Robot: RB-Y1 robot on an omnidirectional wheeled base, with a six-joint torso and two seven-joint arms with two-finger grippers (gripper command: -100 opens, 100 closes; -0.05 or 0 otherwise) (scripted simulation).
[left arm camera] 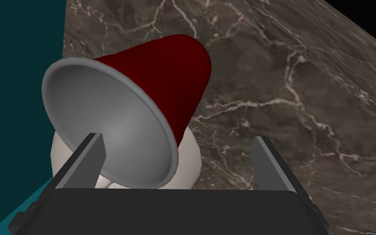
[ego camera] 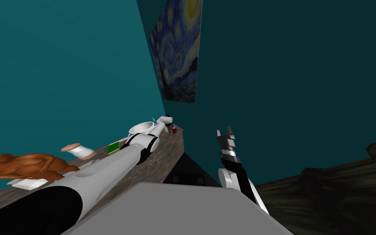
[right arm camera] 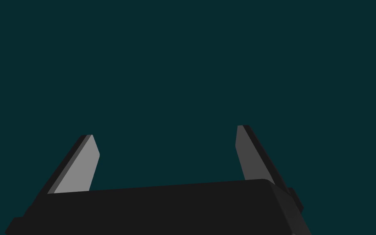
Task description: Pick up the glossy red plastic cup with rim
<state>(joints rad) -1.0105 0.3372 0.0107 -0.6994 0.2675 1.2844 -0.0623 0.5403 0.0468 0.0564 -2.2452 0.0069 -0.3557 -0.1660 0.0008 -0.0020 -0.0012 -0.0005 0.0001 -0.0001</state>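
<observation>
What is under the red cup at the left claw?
A rounded off-white object shows past the grey rim of the dark red cup, on the brown veined marble top. The cup's mouth and the open left claw hide most of it; its identity is unclear.

- One red cup (left arm camera: 171,77) with a grey inside.
- One pale rounded object (left arm camera: 192,157) under the cup.
- One marbled counter (left arm camera: 289,102).
- One white bowl (ego camera: 141,129).
- One green book (ego camera: 113,148).
- One brown figurine (ego camera: 24,166).
- One white roll (ego camera: 80,151).
- One painting (ego camera: 179,53).
- Two grippers: left gripper (left arm camera: 179,138), right gripper (right arm camera: 164,131).
</observation>
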